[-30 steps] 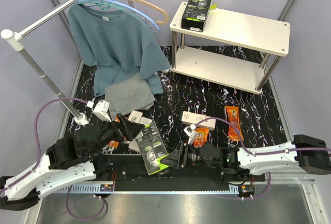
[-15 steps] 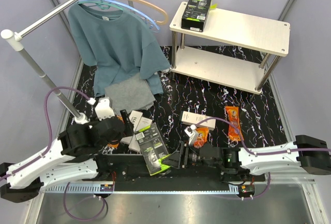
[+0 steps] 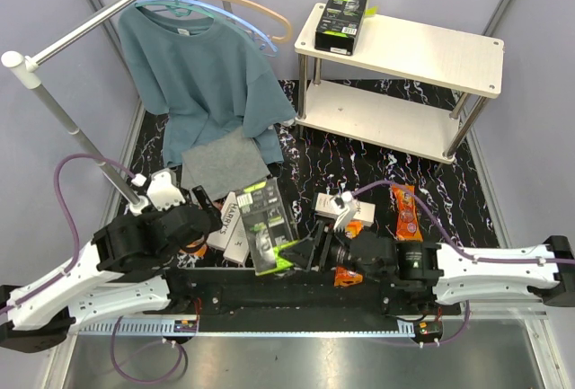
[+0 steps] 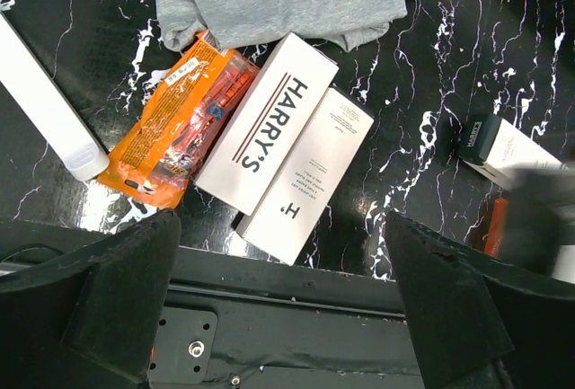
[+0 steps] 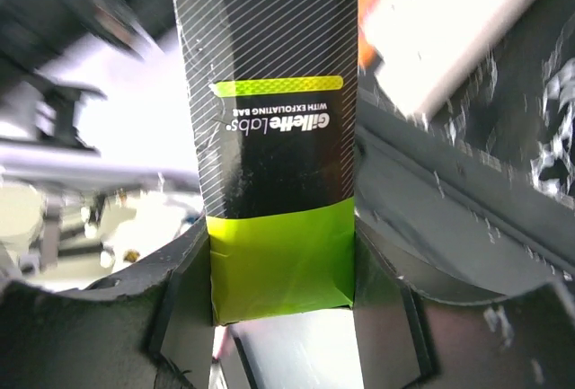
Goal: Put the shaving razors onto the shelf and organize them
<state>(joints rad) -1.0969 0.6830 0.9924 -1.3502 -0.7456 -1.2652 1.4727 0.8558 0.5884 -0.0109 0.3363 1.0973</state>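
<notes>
So, shelf [image 3: 431, 48]: one black-and-green box [image 3: 346, 16] stands on the top board, far-left end. That's the only pack placed.
Right fingers [image 5: 280, 263]: clenched on a second black-and-green box [image 5: 269, 137], gripping its green end. It's tilted up at the near centre of the counter [image 3: 359, 151], well apart from the shelf.
Left fingers [image 4: 280, 227]: spread wide, grasping nothing, hovering over the near-left pile.
Near-left pile: two white Harry's boxes [image 4: 265, 133] lie side by side and touching, with an orange pack [image 4: 175, 128] just left of them.
Right of centre: a third white box [image 3: 334, 202] and a second orange pack [image 3: 406, 214] lie flat. A third orange pack [image 3: 347, 275] is partly hidden near the right fingers.
Progress: early, by my read. One of about eight packs is shelved and one is in hand.
Left to do: carry the held box far-right to the shelf, fetch the rest, then line them up.
</notes>
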